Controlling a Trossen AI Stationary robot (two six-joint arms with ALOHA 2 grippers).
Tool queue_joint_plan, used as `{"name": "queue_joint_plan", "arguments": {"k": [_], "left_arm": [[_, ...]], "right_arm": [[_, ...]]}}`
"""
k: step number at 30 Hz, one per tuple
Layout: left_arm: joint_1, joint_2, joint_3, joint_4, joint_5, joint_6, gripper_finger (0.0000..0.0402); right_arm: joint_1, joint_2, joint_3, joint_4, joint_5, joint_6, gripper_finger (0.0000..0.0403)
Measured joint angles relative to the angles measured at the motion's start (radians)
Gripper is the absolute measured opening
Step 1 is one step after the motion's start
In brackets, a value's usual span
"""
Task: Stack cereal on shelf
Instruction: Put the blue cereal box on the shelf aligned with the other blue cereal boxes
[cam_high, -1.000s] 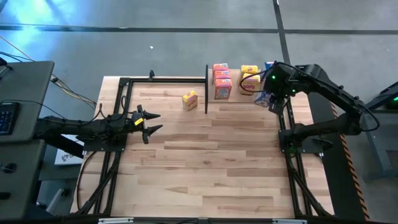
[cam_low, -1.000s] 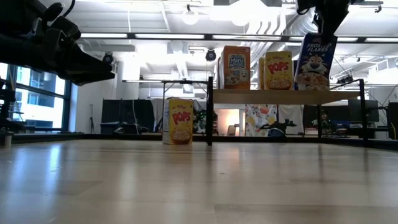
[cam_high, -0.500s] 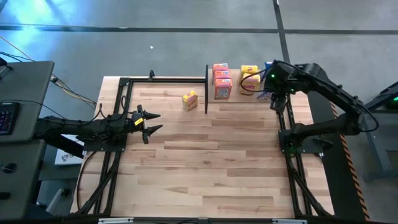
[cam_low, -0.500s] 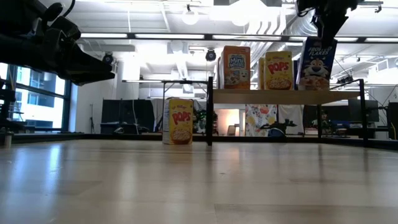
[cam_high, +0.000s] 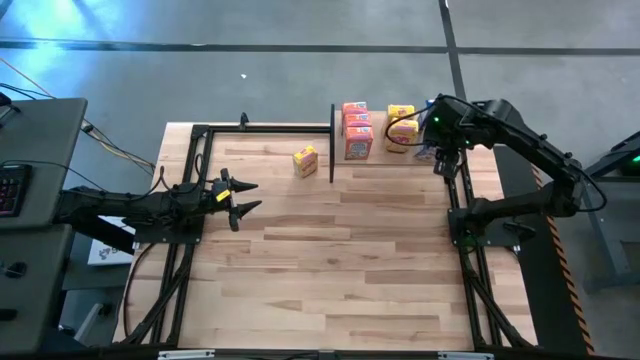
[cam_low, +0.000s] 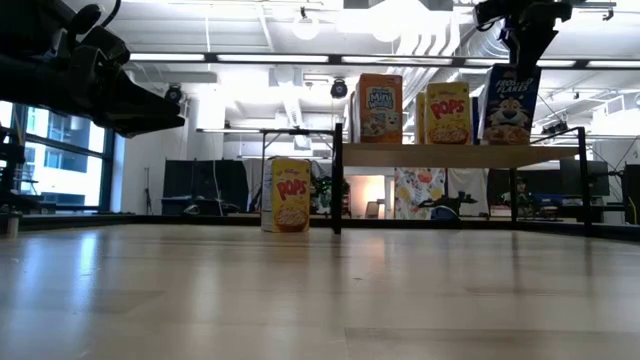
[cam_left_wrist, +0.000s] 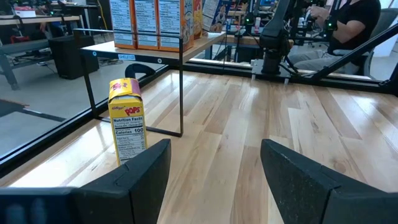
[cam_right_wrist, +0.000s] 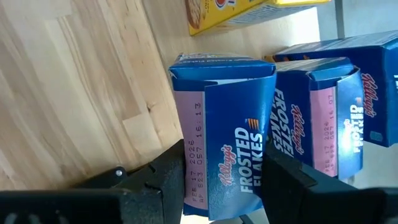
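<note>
Cereal mostly fills the shelf (cam_low: 460, 155); right gripper (cam_right_wrist: 224, 180) clamps a blue box (cam_right_wrist: 227, 137) there, one yellow box (cam_high: 305, 160) left at upper centre.

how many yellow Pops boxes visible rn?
3 clearly: one yellow box standing on the table left of the shelf, two more yellow boxes on the shelf. More may sit hidden behind.

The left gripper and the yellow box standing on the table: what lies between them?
Only bare tabletop between left gripper and yellow box, per the high view.
</note>
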Motion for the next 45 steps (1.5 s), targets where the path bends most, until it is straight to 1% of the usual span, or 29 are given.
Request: {"name": "queue_joint_plan", "arguments": {"k": [7, 10, 14, 20, 30, 35, 45], "left_arm": [[0.000, 0.000, 0.000, 0.000, 0.000, 0.000, 0.0239], [0.000, 0.000, 0.000, 0.000, 0.000, 0.000, 0.0239], [0.000, 0.000, 0.000, 0.000, 0.000, 0.000, 0.0239], [0.000, 0.000, 0.000, 0.000, 0.000, 0.000, 0.0239], [0.000, 0.000, 0.000, 0.000, 0.000, 0.000, 0.0239], [0.000, 0.000, 0.000, 0.000, 0.000, 0.000, 0.0239], [0.000, 0.000, 0.000, 0.000, 0.000, 0.000, 0.0239]], "right_arm": [[0.000, 0.000, 0.000, 0.000, 0.043, 0.001, 0.0201], [0.000, 0.004, 0.000, 0.000, 0.044, 0.003, 0.0211], [0.000, 0.020, 0.000, 0.000, 0.045, 0.002, 0.0213], [0.000, 0.043, 0.000, 0.000, 0.083, 0.003, 0.0213], [0.000, 0.022, 0.000, 0.000, 0.125, 0.001, 0.0213], [-0.007, 0.018, 0.000, 0.000, 0.127, -0.032, 0.0213], [-0.016, 0.018, 0.000, 0.000, 0.106, -0.020, 0.0213]]}}
